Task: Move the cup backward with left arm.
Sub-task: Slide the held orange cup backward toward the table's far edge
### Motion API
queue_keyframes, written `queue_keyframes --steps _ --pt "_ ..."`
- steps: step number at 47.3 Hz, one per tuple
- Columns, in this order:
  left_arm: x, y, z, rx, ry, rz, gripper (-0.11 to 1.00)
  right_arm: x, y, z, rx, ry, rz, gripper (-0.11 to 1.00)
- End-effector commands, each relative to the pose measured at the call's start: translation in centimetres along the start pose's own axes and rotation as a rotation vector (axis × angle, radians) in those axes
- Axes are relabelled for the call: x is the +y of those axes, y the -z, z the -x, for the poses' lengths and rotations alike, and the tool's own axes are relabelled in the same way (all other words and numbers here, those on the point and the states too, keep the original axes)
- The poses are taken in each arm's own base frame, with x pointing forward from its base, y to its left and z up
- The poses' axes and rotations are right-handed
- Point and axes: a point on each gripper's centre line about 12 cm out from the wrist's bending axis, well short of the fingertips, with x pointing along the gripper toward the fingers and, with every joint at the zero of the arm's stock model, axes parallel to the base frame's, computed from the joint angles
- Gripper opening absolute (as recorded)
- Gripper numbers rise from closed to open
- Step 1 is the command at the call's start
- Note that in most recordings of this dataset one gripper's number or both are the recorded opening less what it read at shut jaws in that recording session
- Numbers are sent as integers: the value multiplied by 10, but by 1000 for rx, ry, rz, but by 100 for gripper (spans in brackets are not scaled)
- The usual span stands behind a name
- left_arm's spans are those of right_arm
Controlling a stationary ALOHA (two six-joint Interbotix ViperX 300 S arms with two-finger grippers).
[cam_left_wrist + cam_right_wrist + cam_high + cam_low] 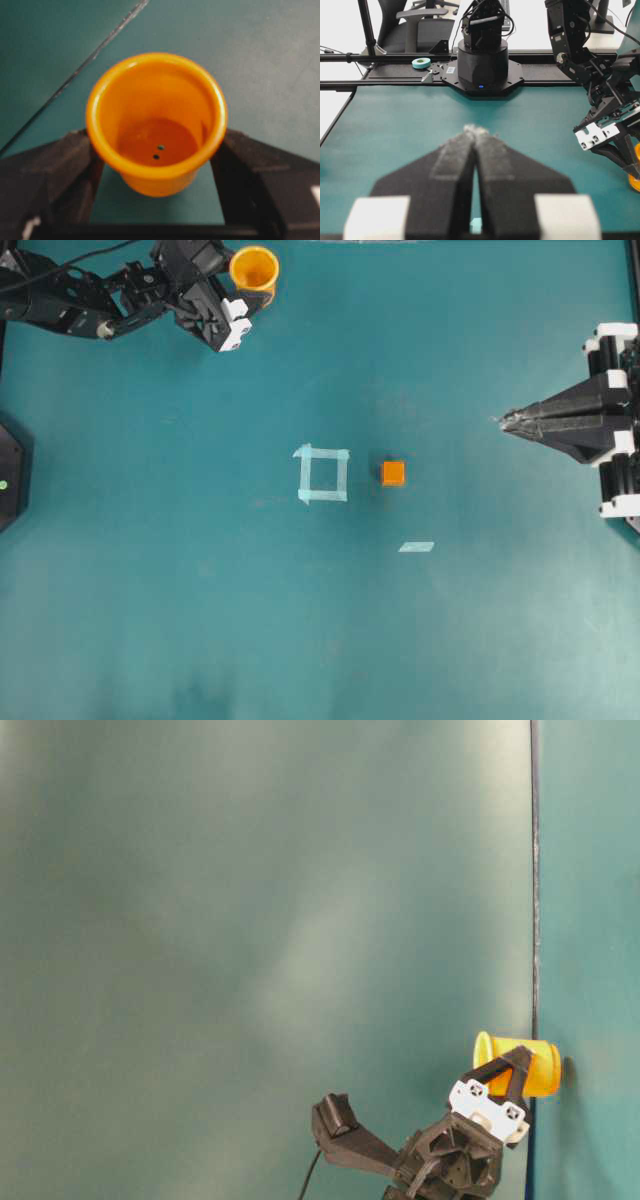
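Note:
The yellow-orange cup [254,268] stands upright near the far edge of the green table, a little left of the middle. It also shows in the table-level view [520,1065], and in the left wrist view [157,120] with its darker orange inside. My left gripper [248,285] has a black finger [65,170] on each side of the cup, against its rim, and is shut on it. The right wrist view shows only the cup's edge [635,172], behind this gripper [615,147]. My right gripper [503,421] is shut and empty at the right side, its fingertips pressed together [477,131].
A tape square [323,473] marks the table's middle, with a small orange cube [393,473] just right of it and a tape strip [416,547] below. The table's seam [95,52] runs close behind the cup. A black unit [10,475] sits at the left edge.

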Motion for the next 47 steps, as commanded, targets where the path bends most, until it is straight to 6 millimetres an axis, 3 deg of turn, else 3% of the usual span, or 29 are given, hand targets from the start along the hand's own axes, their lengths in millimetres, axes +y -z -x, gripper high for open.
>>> queue_keyframes --steps 1,47 --pt "2 -11 0 -34 -5 2 64 0 -13 -3 -35 -1 -3 0" --pt "4 -9 0 -29 -9 4 64 0 -11 -3 -18 0 -3 0"
